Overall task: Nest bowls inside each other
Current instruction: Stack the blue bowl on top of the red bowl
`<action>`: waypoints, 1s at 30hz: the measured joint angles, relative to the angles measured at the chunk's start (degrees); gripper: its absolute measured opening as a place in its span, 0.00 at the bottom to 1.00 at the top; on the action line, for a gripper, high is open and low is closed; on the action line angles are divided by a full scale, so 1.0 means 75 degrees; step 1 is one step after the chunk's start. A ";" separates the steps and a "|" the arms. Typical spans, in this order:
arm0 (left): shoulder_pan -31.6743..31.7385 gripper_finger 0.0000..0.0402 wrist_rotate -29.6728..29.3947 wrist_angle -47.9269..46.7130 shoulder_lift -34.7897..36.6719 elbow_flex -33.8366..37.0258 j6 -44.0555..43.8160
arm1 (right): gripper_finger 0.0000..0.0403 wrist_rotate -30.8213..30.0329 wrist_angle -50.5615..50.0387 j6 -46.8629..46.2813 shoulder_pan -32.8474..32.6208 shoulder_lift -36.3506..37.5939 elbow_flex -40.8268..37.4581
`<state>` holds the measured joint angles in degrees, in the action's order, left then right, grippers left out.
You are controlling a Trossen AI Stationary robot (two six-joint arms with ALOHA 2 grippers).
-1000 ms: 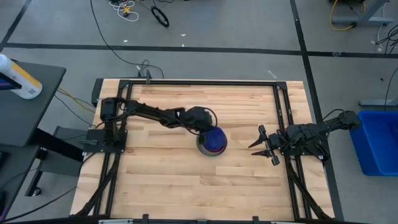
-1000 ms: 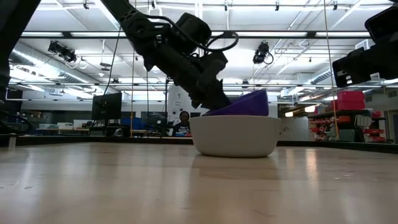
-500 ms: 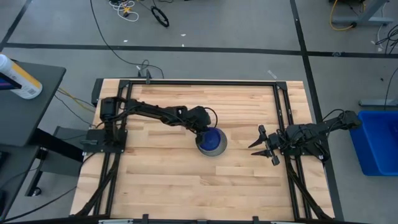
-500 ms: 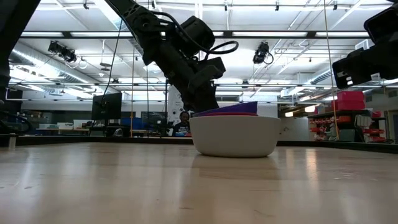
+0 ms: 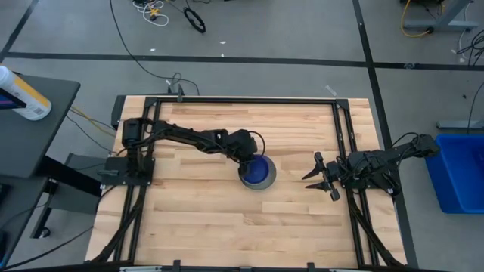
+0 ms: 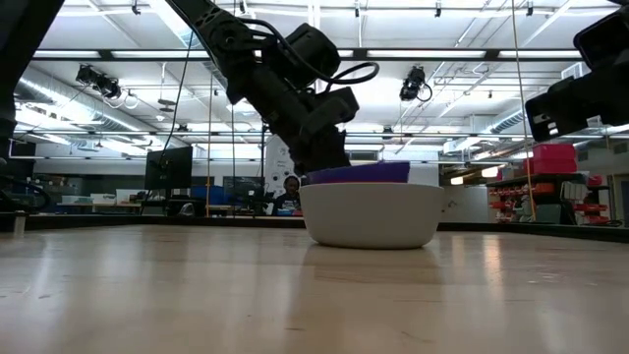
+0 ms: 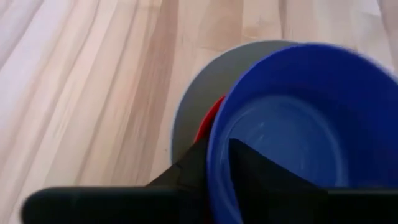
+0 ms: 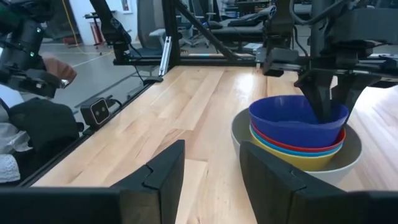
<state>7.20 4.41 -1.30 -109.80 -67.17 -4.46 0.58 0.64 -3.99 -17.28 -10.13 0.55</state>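
A grey bowl stands mid-table with yellow, light blue and red bowls nested in it. The dark blue bowl sits level on top of the stack. My left gripper reaches in from the table's left, slanting down, and is opening around the dark blue bowl's rim. My right gripper waits open near the table's right edge, pointing at the stack, with nothing between its fingers. My left gripper is at the dark blue bowl's rim on the side toward the table's left, one finger inside the bowl and one outside. The fingers come slanting down from the left. The bowl sits level, nested in the red bowl.
Black frame rails run along the table's left, far and right sides. Bare wood lies all round the stack. A blue bin stands on the floor at the right, a side table with a bottle at the left. A person stands beyond the table.
My left gripper has stayed over the stack while its wrist has tipped. The dark blue bowl, tilted a second ago with one side raised above the grey bowl, has sunk into the stack and now lies level.
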 joint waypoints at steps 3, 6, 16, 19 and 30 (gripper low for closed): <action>-0.0003 0.27 0.0040 0.0118 -0.0006 0.0005 -0.0073 | 0.41 0.0000 0.0000 -0.0107 0.0000 0.0000 0.0001; -0.0006 0.39 -0.0031 0.0149 -0.0006 0.0005 -0.0150 | 0.41 0.0006 0.0000 -0.0157 0.0000 0.0000 0.0000; 0.0000 0.74 0.0318 -0.0087 -0.0006 -0.0545 0.0065 | 0.41 0.0003 0.0000 -0.0157 0.0000 -0.0012 0.0001; 0.0000 0.78 0.0315 -0.0570 -0.0006 -0.0841 0.0150 | 0.41 0.0009 0.0003 -0.0160 0.0000 -0.0021 0.0001; -0.0002 0.81 -0.0089 -0.0772 0.0006 -0.0974 0.0287 | 0.41 0.0015 0.0003 -0.0355 0.0000 -0.0354 0.0001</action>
<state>7.19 3.74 -7.09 -109.75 -74.48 -2.31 0.69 0.67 -6.66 -17.28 -12.79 0.56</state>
